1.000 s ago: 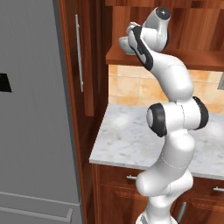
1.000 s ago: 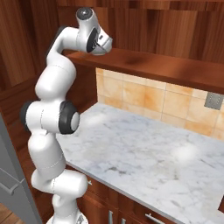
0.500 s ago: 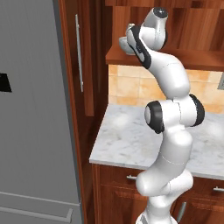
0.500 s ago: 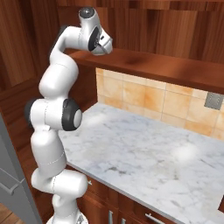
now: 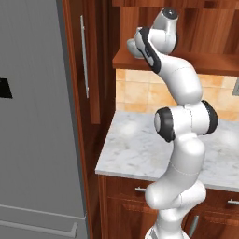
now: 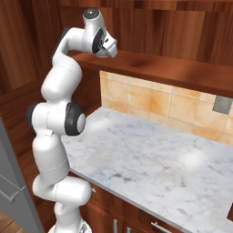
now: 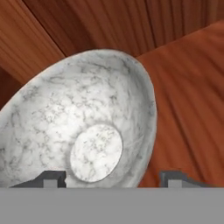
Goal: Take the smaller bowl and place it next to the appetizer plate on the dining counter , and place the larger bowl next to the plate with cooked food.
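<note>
The smaller bowl [image 7: 87,131], mottled grey-white like stone, looms close in the hand view, tilted so that its flat round bottom faces me. It rests on reddish wood inside the upper cabinet. My gripper [image 7: 114,177] is open; its two dark fingertips [image 7: 54,177] stand wide apart, and the bowl's right rim lies between them. In the base views the arm reaches high, with the gripper [image 5: 133,46] [image 6: 113,45] at the cabinet's shelf. The larger bowl, the appetizer plate and the dining counter are out of view.
Below the arm lies a narrow marble worktop [image 5: 135,144] [image 6: 150,159] backed by orange tiles [image 6: 150,98]. A tall grey fridge [image 5: 32,116] stands at the left. A wooden shelf edge [image 6: 173,68] runs to the right of the hand, with a wall outlet [image 6: 221,104] below it.
The arm has shifted only slightly, with the hand edging a little toward the cabinet shelf. The views have not moved.
</note>
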### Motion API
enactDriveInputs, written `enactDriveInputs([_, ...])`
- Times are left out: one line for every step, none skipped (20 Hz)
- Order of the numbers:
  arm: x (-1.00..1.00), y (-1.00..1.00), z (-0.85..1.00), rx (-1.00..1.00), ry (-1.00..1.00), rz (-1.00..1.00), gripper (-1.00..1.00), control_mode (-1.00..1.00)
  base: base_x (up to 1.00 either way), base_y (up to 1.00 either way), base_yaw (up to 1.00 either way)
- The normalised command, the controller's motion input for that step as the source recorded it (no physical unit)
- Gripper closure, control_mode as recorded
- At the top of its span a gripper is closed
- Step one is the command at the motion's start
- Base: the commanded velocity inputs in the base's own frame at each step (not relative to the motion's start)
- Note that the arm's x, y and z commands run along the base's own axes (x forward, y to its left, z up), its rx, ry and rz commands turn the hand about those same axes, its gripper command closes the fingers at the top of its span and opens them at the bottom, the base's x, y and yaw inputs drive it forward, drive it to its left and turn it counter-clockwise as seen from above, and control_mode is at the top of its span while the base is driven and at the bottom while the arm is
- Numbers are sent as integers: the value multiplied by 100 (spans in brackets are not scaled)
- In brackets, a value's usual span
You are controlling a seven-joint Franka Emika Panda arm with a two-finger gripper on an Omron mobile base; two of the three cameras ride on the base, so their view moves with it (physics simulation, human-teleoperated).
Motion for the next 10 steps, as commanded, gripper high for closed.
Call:
enactDriveInputs([29, 0, -8, 0, 5, -1, 100, -100, 0, 0, 0])
enactDriveInputs([26, 0, -3, 0, 5, 0, 100, -100, 0, 0, 0])
enactDriveInputs([19, 0, 0, 0, 0, 0, 100, -100, 0, 0, 0])
enactDriveInputs([6, 0, 0, 0, 0, 0, 100, -100, 0, 0, 0])
enactDriveInputs([4, 0, 0, 0, 0, 0, 100, -100, 0, 0, 0])
enactDriveInputs([0, 0, 0, 0, 0, 0, 100, -100, 0, 0, 0])
enactDriveInputs([0, 0, 0, 0, 0, 0, 100, -100, 0, 0, 0])
enactDriveInputs([-13, 0, -6, 0, 0, 0, 100, -100, 0, 0, 0])
enactDriveInputs([-56, 0, -9, 0, 0, 0, 100, -100, 0, 0, 0])
enactDriveInputs([-84, 0, -14, 0, 0, -1, 100, -100, 0, 0, 0])
